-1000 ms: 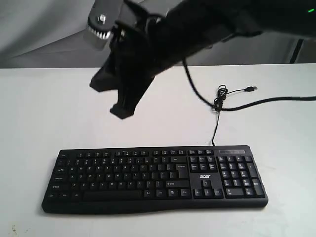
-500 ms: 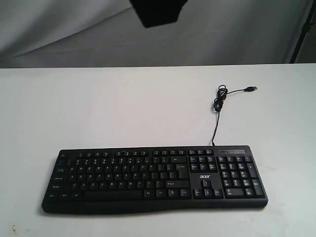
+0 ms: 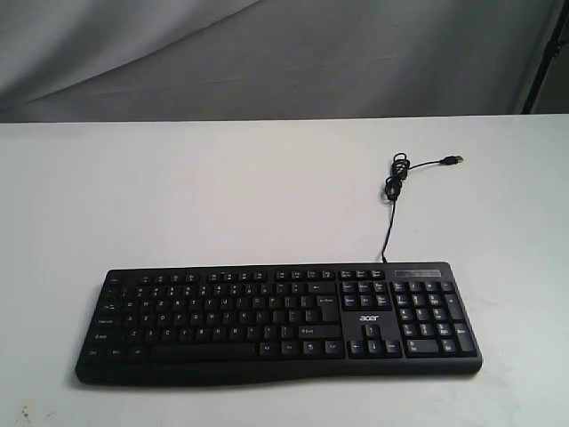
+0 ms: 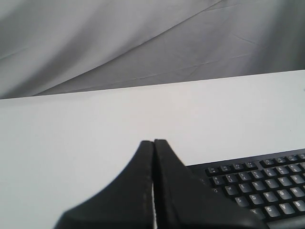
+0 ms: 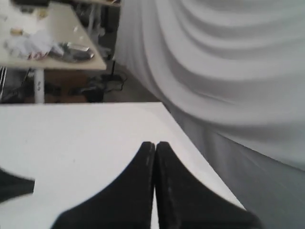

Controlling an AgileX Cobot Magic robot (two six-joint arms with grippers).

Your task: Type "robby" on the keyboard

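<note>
The black keyboard [image 3: 276, 322] lies flat near the front of the white table [image 3: 222, 196], its thin cable [image 3: 391, 191] running back to a loose USB plug. Neither arm shows in the exterior view. In the left wrist view my left gripper [image 4: 153, 142] is shut with nothing in it, held above the table beside the keyboard's [image 4: 257, 188] upper left corner. In the right wrist view my right gripper [image 5: 155, 143] is shut and empty too, over bare table near an edge; the keyboard is out of that view.
A grey cloth backdrop [image 3: 284, 53] hangs behind the table. A dark stand [image 3: 542, 62] leans at the far right. The right wrist view shows a cluttered bench [image 5: 47, 47] and floor cables beyond the table edge.
The black arm that filled the upper part of the exterior view a second ago has lifted up and out of frame. The keyboard and cable have not moved.
</note>
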